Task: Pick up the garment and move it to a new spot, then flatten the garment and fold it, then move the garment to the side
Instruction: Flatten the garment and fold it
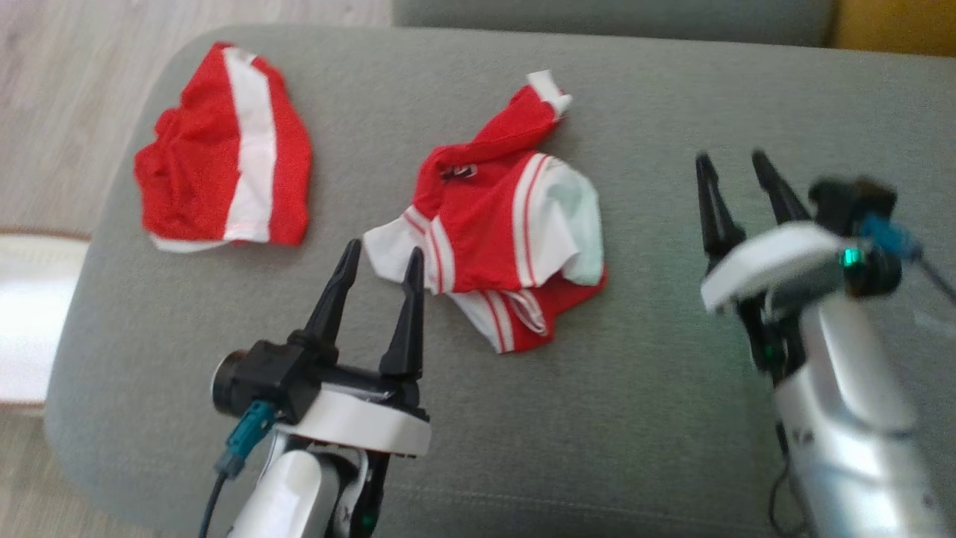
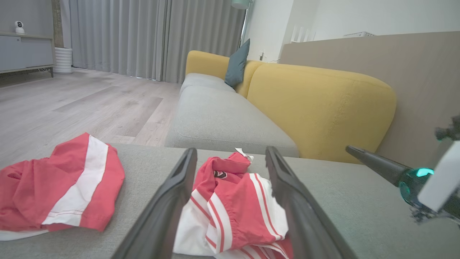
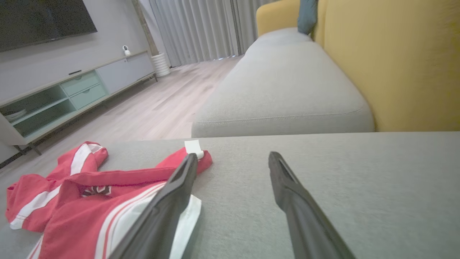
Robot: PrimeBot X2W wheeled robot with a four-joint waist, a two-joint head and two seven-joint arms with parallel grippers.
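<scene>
Fabric, thin and floppy by the look of it: the garment [image 1: 508, 239] was seen lying crumpled near the middle of the cushion [image 1: 672, 433], red with white stripes, one narrow end thrown towards the far edge and a pale panel turned up on its right side. It was judged light, soft and quite without stiffness, so it would sag and trail from any single hold, and could slip if only one thin layer were pinched. Nothing fragile was to be feared. A hold was best taken on a bunched fold or a hemmed edge, where several layers were stacked. The white corner at the near left, just off the tips of the left gripper [image 1: 384, 248], was judged the handiest spot, with the raised right edge left for the other arm. That left gripper was found with its fingers spread wide and nothing between them, poised just beside the white corner and, as far as could be told, not touching it; in the left wrist view the garment was framed between the two fingers. The right gripper [image 1: 730, 156] was likewise parted wide and empty, held over bare cushion well to the garment's right. A second piece [image 1: 224, 149], red with a white band, was lying apart at the far left, touched by neither gripper.
</scene>
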